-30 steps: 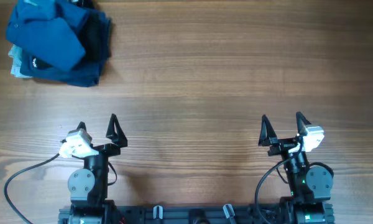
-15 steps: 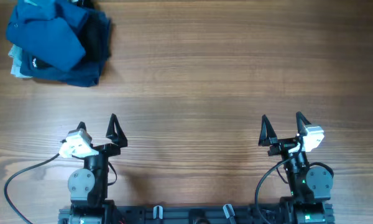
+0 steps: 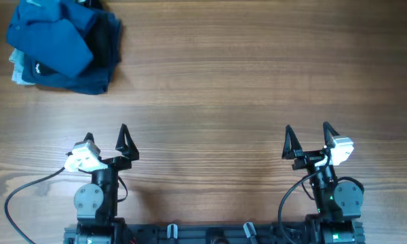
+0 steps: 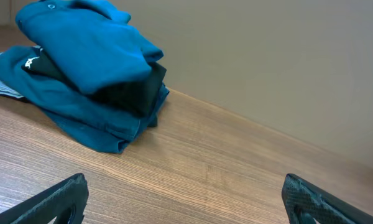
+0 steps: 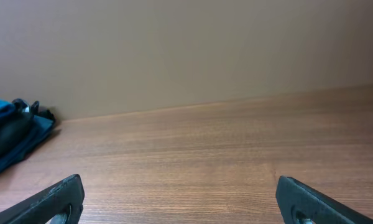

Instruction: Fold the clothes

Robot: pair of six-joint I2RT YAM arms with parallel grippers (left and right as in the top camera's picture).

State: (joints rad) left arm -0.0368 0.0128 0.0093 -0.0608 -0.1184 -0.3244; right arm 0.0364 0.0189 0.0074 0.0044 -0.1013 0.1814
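Nothing moved since earlier frames: left gripper and right gripper both spread wide, empty, at near table edge; clothes heaped at far-left corner, well apart from both

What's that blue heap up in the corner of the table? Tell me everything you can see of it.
The clothes form a soft, rumpled heap at the far left corner of the wooden table. Mid-blue cloth lies on top and underneath, loosely folded, with a black garment between them bearing a small white mark. A pale piece peeks out at the left edge. Only the table touches the heap.
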